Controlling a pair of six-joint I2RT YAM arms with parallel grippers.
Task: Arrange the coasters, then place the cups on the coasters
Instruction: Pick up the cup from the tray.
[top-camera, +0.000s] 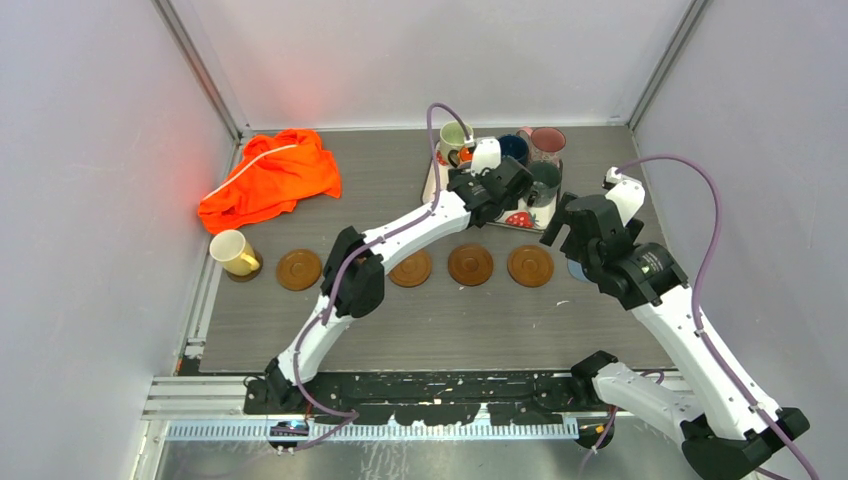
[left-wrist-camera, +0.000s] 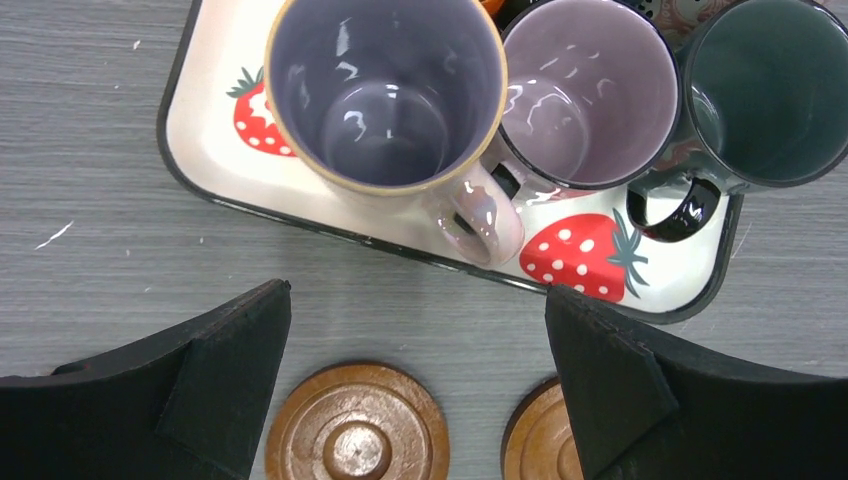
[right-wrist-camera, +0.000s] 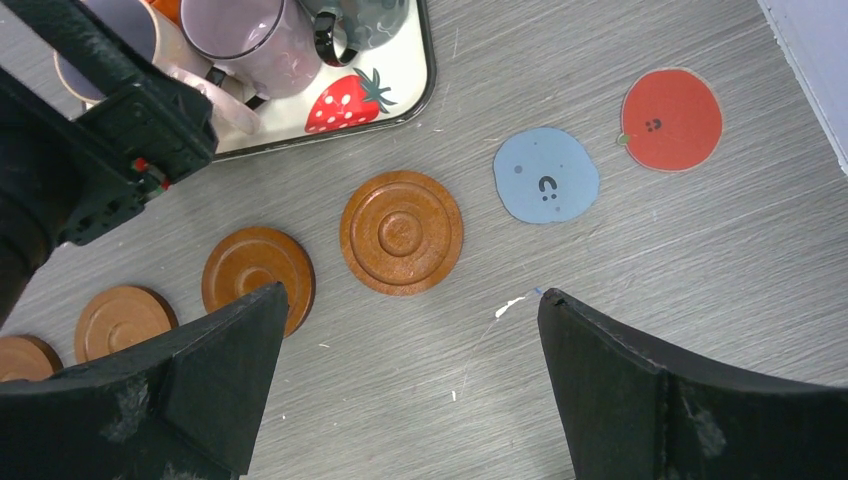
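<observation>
Three brown wooden coasters (top-camera: 411, 268) (top-camera: 470, 265) (top-camera: 530, 266) lie in a row, with a fourth (top-camera: 299, 269) further left. A cream cup (top-camera: 233, 253) stands at the far left on a dark coaster. A light-blue coaster (right-wrist-camera: 546, 187) and a red coaster (right-wrist-camera: 671, 119) lie to the right. More cups stand on the strawberry tray (left-wrist-camera: 200, 190): a lilac-grey one (left-wrist-camera: 385, 90), a second lilac one (left-wrist-camera: 590, 100) and a dark grey-green one (left-wrist-camera: 770, 90). My left gripper (left-wrist-camera: 417, 290) hangs open over the tray's near edge (top-camera: 492, 192). My right gripper (right-wrist-camera: 412, 292) is open and empty above bare table (top-camera: 578, 232).
An orange cloth (top-camera: 270, 180) lies bunched at the back left. The tray (top-camera: 437, 185) sits at the back centre with a pale green cup (top-camera: 455, 140), a navy cup (top-camera: 514, 148) and a pink cup (top-camera: 547, 142) at its far side. Grey walls close in both sides.
</observation>
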